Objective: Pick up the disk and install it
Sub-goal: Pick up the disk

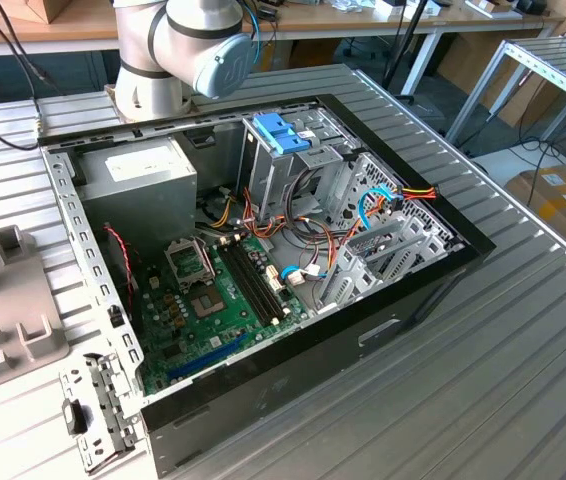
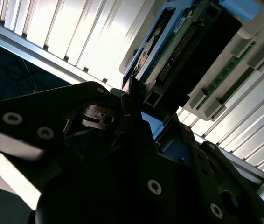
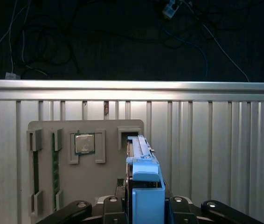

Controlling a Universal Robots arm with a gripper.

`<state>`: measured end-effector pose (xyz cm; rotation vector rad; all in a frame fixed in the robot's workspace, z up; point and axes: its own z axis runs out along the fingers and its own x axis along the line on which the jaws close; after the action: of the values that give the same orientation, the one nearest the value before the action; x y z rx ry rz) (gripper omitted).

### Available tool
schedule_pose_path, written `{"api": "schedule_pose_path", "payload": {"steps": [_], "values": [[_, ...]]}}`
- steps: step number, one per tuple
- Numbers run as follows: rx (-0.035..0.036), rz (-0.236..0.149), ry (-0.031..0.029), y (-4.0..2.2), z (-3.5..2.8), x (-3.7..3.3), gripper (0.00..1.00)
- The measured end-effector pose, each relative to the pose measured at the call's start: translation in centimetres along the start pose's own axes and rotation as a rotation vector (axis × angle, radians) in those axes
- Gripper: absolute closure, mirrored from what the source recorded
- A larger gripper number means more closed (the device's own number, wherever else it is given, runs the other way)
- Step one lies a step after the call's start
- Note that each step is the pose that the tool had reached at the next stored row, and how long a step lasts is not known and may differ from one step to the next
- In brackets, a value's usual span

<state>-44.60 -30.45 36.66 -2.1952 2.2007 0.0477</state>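
In the exterior view an open computer case (image 1: 263,250) lies on the ribbed metal surface (image 1: 523,330), with the arm (image 1: 188,50) behind it and a grey tray (image 1: 3,300) at the exterior view's left. In the first wrist view the disk (image 3: 139,149) is held up above that tray — the hand (image 3: 146,207) is closed on its blue end piece (image 3: 146,189), a finger against each side. The second wrist view shows the disk's green circuit board (image 2: 183,46).

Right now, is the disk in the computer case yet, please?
Out: the disk hangs above the grey parts tray, in the end effector.
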Motion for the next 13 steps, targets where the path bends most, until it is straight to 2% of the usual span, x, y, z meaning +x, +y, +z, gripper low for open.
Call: {"api": "schedule_pose_path", "payload": {"steps": [13], "values": [[0.0000,0.000,-0.0023,0.00,-0.69,-0.03,0.63]]}}
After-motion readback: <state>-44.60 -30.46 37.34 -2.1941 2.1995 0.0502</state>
